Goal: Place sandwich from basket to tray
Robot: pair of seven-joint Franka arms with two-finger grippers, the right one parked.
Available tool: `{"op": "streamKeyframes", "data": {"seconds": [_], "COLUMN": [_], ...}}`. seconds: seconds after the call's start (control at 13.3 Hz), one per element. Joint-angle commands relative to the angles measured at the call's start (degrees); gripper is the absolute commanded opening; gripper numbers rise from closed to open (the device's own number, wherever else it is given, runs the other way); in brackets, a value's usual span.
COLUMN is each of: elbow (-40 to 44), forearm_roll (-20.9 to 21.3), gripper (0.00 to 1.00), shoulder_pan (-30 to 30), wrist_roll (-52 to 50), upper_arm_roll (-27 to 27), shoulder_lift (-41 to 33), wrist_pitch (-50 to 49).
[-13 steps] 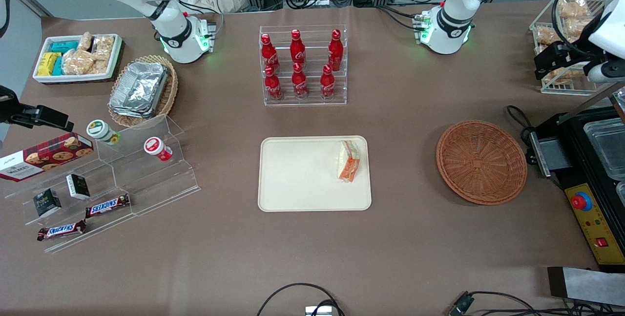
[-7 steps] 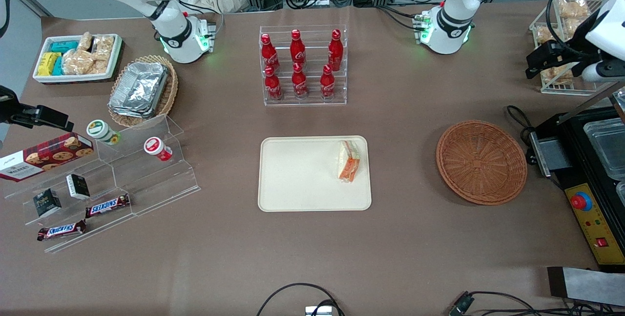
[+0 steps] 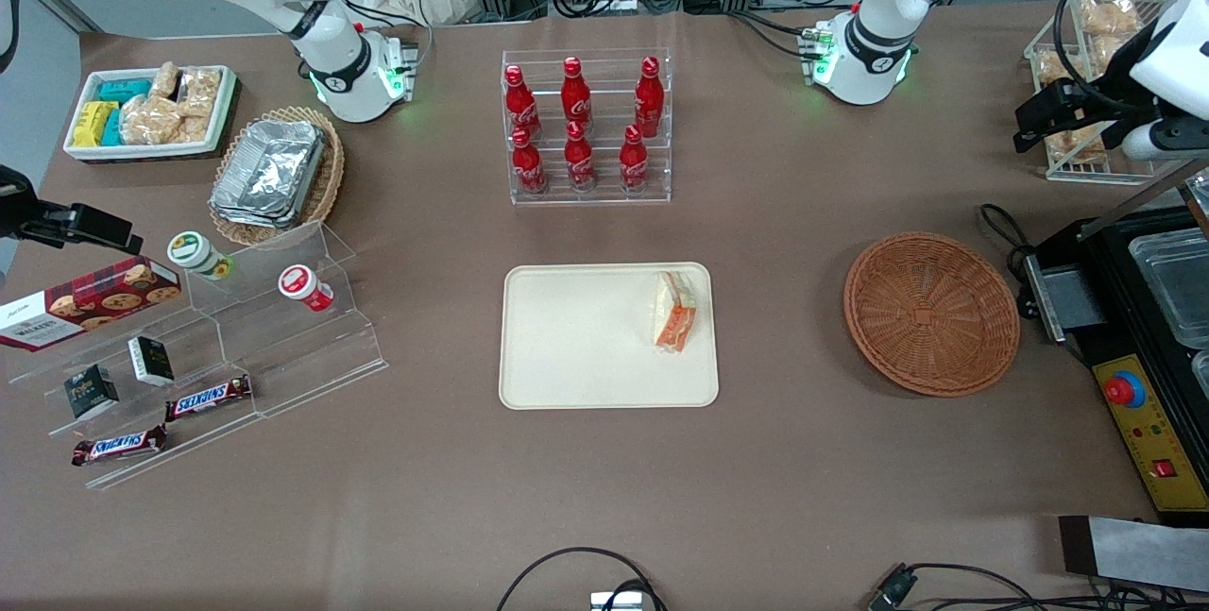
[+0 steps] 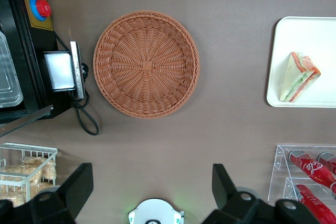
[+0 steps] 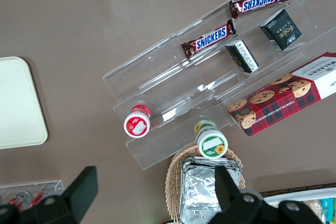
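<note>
The sandwich [image 3: 674,312] is seen lying on the tray [image 3: 567,347], close to the rim at the working arm's end, its orange and green filling edge turned toward the front camera. The placement near that rim is judged to reflect the shortest carry from the basket [image 3: 931,313], which is shown empty and well apart from the tray on the brown desk [image 3: 756,479]. The task therefore appears to be complete.

The left arm's gripper [image 4: 149,195] is held high over the working arm's end of the desk, near a wire rack of bagged snacks [image 3: 1086,35], well clear of both basket and tray. Its fingers [image 4: 79,187] are spread wide with nothing between them, consistent with a release already made and a withdrawn posture chosen so that the tray is left unobstructed.

A clear rack of red bottles [image 3: 586,125] stands farther from the front camera than the tray and is left untouched.
</note>
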Motion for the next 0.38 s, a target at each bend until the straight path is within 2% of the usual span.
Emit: {"op": "streamKeyframes", "data": {"seconds": [0.0,0.3], "elbow": [-0.47,0.76], "forearm_roll": [-0.85,-1.12], "gripper": [1.00,1.00], "shoulder_pan": [0.08,0.17], "wrist_roll": [-0.70,-0.53], "upper_arm_roll": [-0.07,0.19], "shoulder_lift": [-0.30,0.67], "wrist_pitch": [-0.35,-1.67]}}
